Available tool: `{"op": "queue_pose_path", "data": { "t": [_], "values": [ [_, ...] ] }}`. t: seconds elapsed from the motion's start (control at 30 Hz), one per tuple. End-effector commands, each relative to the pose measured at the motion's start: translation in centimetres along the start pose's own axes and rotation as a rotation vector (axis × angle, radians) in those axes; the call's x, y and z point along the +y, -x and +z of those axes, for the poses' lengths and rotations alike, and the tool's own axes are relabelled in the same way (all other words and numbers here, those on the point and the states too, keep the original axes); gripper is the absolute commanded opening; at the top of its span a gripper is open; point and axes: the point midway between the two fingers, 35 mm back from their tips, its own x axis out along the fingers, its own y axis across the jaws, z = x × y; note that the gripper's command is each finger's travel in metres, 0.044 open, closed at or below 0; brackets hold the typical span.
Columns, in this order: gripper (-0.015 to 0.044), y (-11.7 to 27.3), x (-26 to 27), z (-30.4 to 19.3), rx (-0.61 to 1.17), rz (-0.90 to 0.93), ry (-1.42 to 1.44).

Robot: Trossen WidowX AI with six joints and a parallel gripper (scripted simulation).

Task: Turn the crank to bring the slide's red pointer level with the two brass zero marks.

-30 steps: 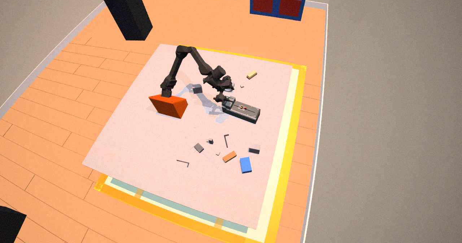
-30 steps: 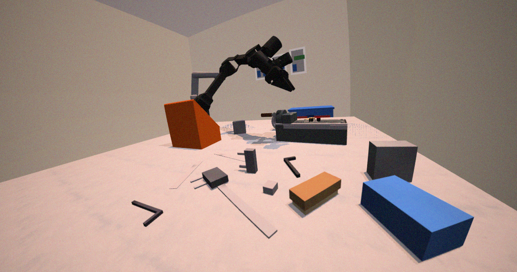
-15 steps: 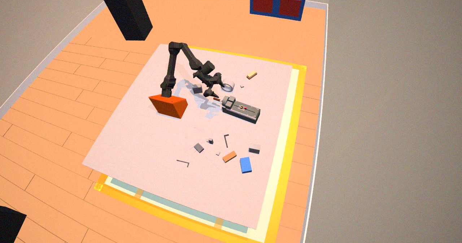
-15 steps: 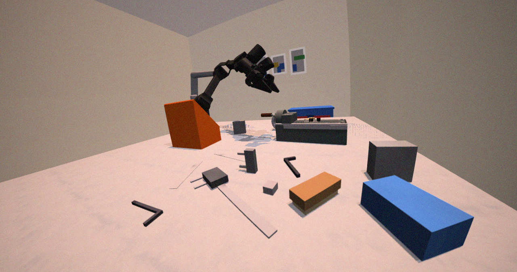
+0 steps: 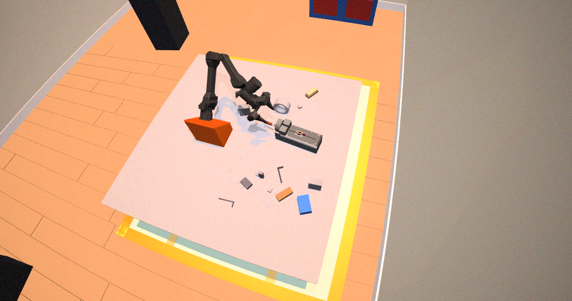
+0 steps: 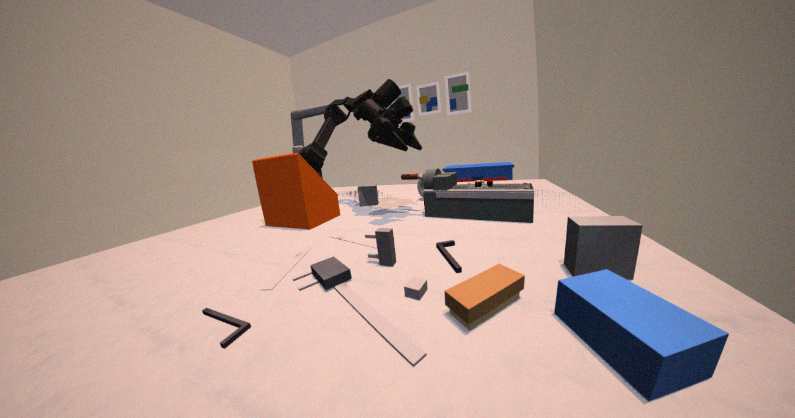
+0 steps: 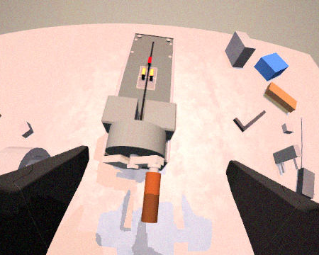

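The machine [image 5: 309, 142] [image 6: 477, 208] [image 7: 164, 71] is a long grey base with a dark slot down its top. Its red pointer [image 5: 304, 134] [image 7: 149, 59] sits a little past the two brass marks [image 5: 297, 132] [image 7: 147, 74], on the side away from the crank. The round crank wheel [image 7: 136, 139] [image 6: 429, 179] is at the near end. Its orange-brown handle [image 5: 267, 122] [image 6: 410, 176] [image 7: 151, 196] sticks out towards me. My gripper [image 5: 258, 111] [image 6: 413, 146] [image 7: 161, 161] is open and empty. It hangs above the handle, with one finger on either side in the wrist view, not touching it.
To the right lie a grey block [image 7: 239, 49], a blue block [image 7: 271, 65], an orange block [image 7: 281, 96] and a dark L-bracket [image 7: 249, 122]. A clear ring [image 5: 282, 107] [image 7: 28, 157] stands to the left of the crank. The arm's orange base [image 5: 208, 131] is behind me.
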Motion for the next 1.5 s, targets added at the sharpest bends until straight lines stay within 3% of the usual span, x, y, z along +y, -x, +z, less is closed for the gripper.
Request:
{"op": "queue_pose_path", "data": {
  "t": [0.0,1.47],
  "values": [
    [0.044,-1.6,-0.1,-2.1,0.013,-0.004,-0.007],
    [0.044,-6.4,0.0,-7.1,0.012,0.0,-0.01]
  ]
}}
